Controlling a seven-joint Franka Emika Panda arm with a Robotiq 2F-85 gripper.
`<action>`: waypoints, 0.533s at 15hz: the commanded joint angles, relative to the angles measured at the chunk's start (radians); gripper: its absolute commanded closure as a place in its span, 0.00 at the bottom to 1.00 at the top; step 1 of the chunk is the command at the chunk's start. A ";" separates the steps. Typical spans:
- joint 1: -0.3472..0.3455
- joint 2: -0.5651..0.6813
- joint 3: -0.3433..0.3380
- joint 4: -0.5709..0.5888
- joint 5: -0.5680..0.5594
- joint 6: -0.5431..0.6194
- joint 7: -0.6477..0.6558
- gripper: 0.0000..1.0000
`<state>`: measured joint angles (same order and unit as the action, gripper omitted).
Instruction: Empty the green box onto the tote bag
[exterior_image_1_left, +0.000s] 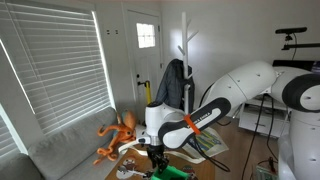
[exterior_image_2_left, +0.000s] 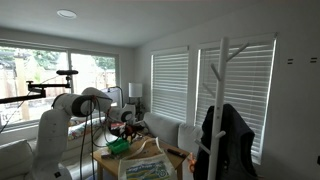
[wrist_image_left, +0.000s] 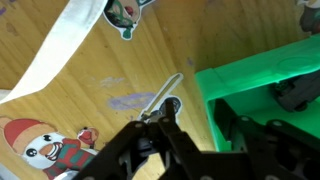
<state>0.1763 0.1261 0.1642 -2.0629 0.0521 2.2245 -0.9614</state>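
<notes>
The green box (wrist_image_left: 262, 70) fills the right of the wrist view, open side toward me, with a dark object (wrist_image_left: 296, 92) inside. My gripper (wrist_image_left: 203, 118) is open and straddles the box's near wall: one finger is outside over the wooden table, the other inside the box. A small gap shows on both sides of the wall. In both exterior views the gripper (exterior_image_1_left: 155, 152) (exterior_image_2_left: 124, 136) hangs low over the green box (exterior_image_1_left: 165, 173) (exterior_image_2_left: 119, 147). The tote bag (exterior_image_2_left: 146, 169) (exterior_image_1_left: 207, 146) lies flat on the table beside the box. A pale strap (wrist_image_left: 60, 45) crosses the wrist view.
An orange octopus toy (exterior_image_1_left: 118, 134) sits on the grey sofa behind the table. Stickers are on the wooden tabletop: a snowman (wrist_image_left: 42, 146) and another (wrist_image_left: 124, 13). A white-edged sticker (wrist_image_left: 164, 98) lies by the outer finger. A coat rack (exterior_image_2_left: 222, 110) stands close by.
</notes>
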 joint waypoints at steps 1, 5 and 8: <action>-0.012 0.002 0.029 0.027 0.043 -0.030 -0.041 0.84; -0.016 -0.029 0.036 0.010 0.085 -0.041 -0.021 1.00; -0.010 -0.112 0.014 -0.037 0.005 0.042 0.122 0.99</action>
<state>0.1731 0.1071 0.1872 -2.0554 0.1060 2.2176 -0.9466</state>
